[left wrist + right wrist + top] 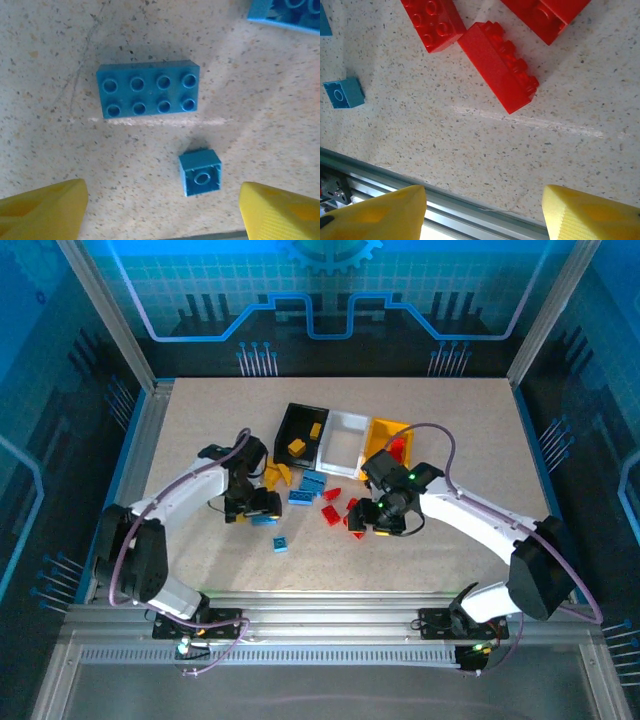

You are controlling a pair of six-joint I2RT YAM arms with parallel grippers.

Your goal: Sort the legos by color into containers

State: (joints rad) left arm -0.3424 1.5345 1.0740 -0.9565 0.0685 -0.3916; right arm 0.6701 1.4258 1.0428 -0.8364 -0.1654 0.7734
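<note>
The containers stand joined in a row at the table's middle: black (300,425), white (343,440), yellow (385,430). Yellow legos (297,447) lie in the black one and a red lego (400,447) in the yellow one. My left gripper (162,215) is open above a long blue lego (148,89) and a small overturned blue lego (200,173), holding nothing. My right gripper (482,212) is open and empty, with red legos (499,67) beyond its fingertips (590,215). In the top view the left gripper (255,508) and right gripper (375,520) flank the loose pile.
Loose yellow legos (277,476), blue legos (310,485) and red legos (332,512) lie in front of the bins. A small blue lego (281,542) sits alone nearer the front. The table's metal front rail (420,195) runs in front of my right gripper.
</note>
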